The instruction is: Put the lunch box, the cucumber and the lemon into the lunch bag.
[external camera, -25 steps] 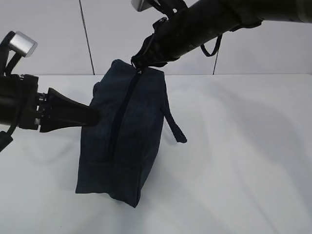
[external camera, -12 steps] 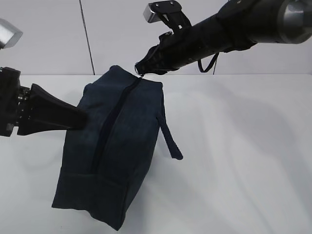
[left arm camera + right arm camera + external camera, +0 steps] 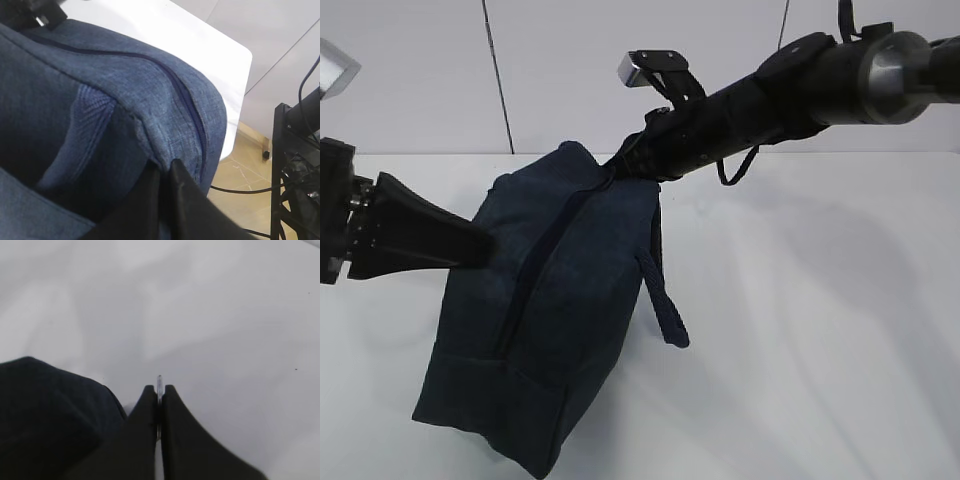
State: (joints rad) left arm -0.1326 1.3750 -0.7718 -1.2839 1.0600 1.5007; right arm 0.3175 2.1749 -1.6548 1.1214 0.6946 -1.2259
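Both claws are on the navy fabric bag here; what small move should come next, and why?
Probably the left claw should let go of the dark navy fabric lunch bag and grip it anew, while the right claw keeps the thin metal ring pull pinched at the zipper's end. The zipper looks closed along its visible length, so nothing can go in yet.

2 matte-black arms, tapered black gripper point(image 3: 480, 245) fingers, silver camera blocks, looping black cables.
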